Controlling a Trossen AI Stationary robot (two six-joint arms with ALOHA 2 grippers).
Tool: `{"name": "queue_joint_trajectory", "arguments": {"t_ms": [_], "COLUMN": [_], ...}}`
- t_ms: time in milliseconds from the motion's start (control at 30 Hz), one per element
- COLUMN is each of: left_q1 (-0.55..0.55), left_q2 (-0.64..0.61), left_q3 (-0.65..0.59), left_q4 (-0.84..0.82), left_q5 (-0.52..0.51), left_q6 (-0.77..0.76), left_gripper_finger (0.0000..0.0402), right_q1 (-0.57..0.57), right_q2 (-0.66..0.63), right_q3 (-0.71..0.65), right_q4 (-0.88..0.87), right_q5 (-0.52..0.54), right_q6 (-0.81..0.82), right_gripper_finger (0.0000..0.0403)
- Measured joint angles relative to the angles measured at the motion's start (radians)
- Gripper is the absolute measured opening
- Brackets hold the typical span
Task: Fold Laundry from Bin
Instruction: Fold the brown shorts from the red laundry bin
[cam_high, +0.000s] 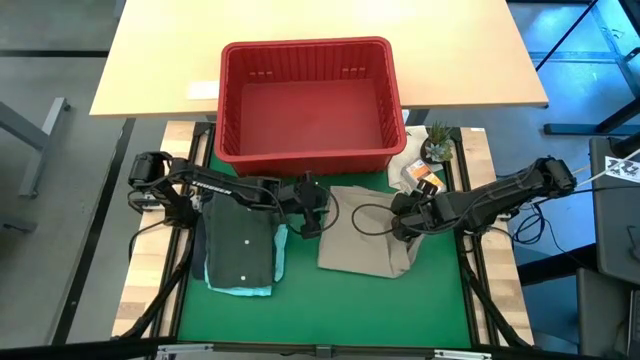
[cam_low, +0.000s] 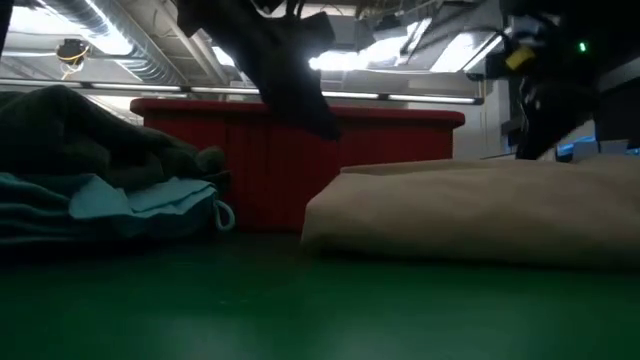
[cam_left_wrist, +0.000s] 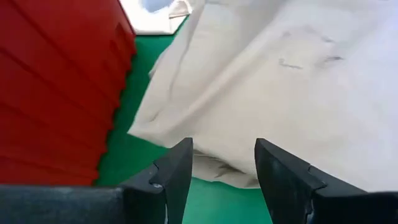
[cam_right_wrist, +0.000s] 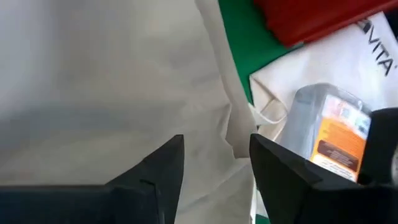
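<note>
A: Step in hand?

B: Folding the beige-tan garment (cam_high: 368, 235), I'd judge. It lies flat on the green mat (cam_high: 330, 310), just in front of the red bin (cam_high: 308, 100), which looks empty from above.

A: Grippers?

B: Left gripper (cam_high: 312, 215) sits at the garment's left edge, between it and the folded stack. Fingers parted, nothing between them; its wrist view has the cloth edge right ahead of the fingertips (cam_left_wrist: 177, 165). Right gripper (cam_high: 400, 225) is over the garment's right side, fingers also apart, no cloth pinched in its wrist view (cam_right_wrist: 214, 180).

A: How to do it well?

B: Likely: each gripper takes only the top layer at an edge, both lift together, carry across evenly, no bunching. Right one should stay clear of the white cloth bag (cam_high: 408, 165) and the small bottle (cam_high: 424, 178) beside the bin's right front corner.

A: Orientation?

B: About as wide as it is long, slightly tilted. Near end at least as wide as the far end, a flap sticking out at the near right. Can't tell collar from hem.

A: Other laundry?

B: Dark olive green garment (cam_high: 240, 245) folded on top of a light teal garment (cam_high: 245, 285), left of the tan one, long axis running away from the bin. Low view shows that stack beside the tan bundle, apart from it.
</note>
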Motion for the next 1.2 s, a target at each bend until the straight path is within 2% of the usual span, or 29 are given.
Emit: {"name": "queue_joint_trajectory", "arguments": {"t_ms": [133,333,533,667,1000,1200], "left_q1": [-0.022,-0.050,-0.068,-0.053,-0.046,-0.047], "left_q2": [0.000,0.058,0.167,0.209,0.220,0.220], "left_q3": [0.000,0.000,0.000,-0.001,0.000,0.000], "left_q4": [0.003,0.074,0.136,0.109,0.046,0.036], "left_q5": [0.000,-0.002,-0.072,-0.091,-0.082,-0.079], "left_q6": [0.000,-0.003,0.023,0.023,0.023,0.023], "left_gripper_finger": [0.0167,0.0167,0.0167,0.0167,0.0167,0.0167], "right_q1": [0.000,0.000,0.000,-0.004,-0.070,-0.094], "right_q2": [0.000,0.009,0.034,0.045,0.047,0.046], "right_q3": [0.074,0.078,-0.011,-0.099,-0.314,-0.327], "right_q4": [-0.012,0.124,0.215,0.224,0.231,0.191], "right_q5": [0.002,0.045,0.087,0.123,0.078,0.074], "right_q6": [0.000,-0.009,-0.017,0.067,0.266,0.266], "right_gripper_finger": [0.0183,0.0183,0.0183,0.0183,0.0183,0.0183]}}
